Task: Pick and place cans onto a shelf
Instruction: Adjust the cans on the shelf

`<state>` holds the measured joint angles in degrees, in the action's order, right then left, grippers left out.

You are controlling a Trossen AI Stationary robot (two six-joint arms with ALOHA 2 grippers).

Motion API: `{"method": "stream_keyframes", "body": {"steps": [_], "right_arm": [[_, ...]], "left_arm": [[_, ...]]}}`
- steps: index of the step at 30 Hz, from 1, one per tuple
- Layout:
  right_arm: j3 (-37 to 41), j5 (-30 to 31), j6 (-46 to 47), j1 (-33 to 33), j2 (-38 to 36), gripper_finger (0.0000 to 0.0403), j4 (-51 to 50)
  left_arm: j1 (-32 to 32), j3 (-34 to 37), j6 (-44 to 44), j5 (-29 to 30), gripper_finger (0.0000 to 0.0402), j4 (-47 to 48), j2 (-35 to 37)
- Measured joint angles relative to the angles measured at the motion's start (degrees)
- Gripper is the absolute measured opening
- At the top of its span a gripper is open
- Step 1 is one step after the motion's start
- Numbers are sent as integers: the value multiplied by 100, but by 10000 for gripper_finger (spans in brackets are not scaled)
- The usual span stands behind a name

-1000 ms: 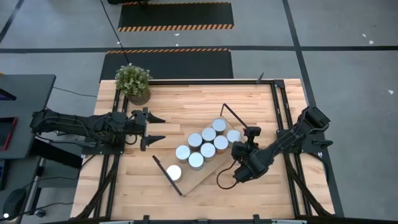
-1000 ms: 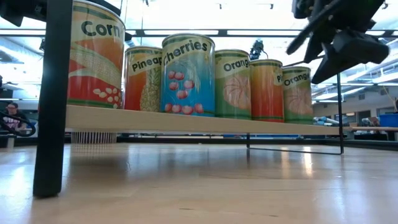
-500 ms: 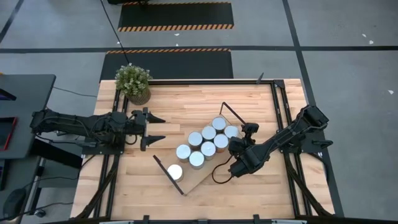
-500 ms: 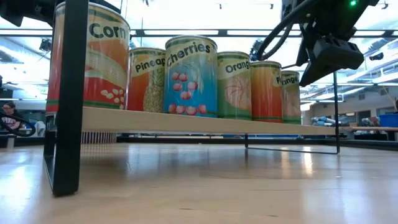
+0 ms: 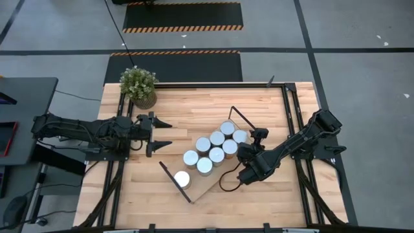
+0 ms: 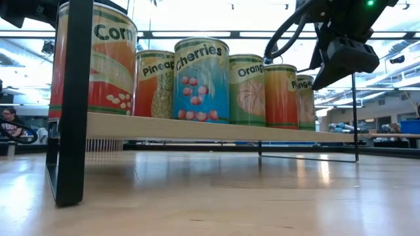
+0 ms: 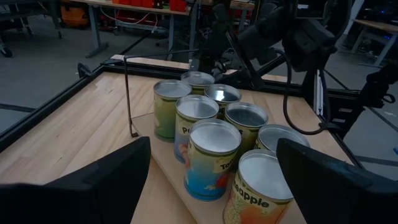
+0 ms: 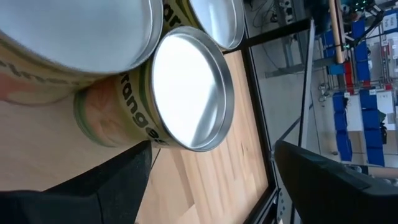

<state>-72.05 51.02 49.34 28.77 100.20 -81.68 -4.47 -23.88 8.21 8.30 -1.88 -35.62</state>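
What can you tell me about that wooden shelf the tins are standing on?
The shelf is a long light-wood board lying diagonally on the table, with thin black wire frames at both short ends. The low view shows it raised slightly above the tabletop. Nine cans stand upright on it, eight clustered toward one end and one alone near the other.

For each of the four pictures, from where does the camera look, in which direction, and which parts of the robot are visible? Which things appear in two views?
High view: above the table, looking straight down; both arms, left gripper open, right gripper beside the cans on the shelf.
Low view: table height, level across; right gripper above.
Left wrist view: looks toward the cans; own fingers, the right arm beyond.
Right wrist view: close on an orange can; own fingers apart.
Shared: every view shows the cans.
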Motion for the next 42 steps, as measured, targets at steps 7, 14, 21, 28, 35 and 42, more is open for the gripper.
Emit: {"method": "stream_keyframes", "body": {"steps": [7,14,21,28,35,42], "right_arm": [[0,51,0,-15,0,346,75],[0,-296,-41,2,0,346,341],[0,-553,-832,2,0,346,1316],[0,-570,-1303,0,0,346,1843],[0,-519,-1357,-30,2,346,1987],[0,-465,-1371,-37,2,346,2012]], "left_arm": [[0,0,0,1,355,1,0],[0,0,0,1,355,1,0],[0,0,0,1,355,1,0],[0,0,0,0,355,1,0],[0,0,0,1,355,1,0],[0,0,0,1,355,1,0]]}}
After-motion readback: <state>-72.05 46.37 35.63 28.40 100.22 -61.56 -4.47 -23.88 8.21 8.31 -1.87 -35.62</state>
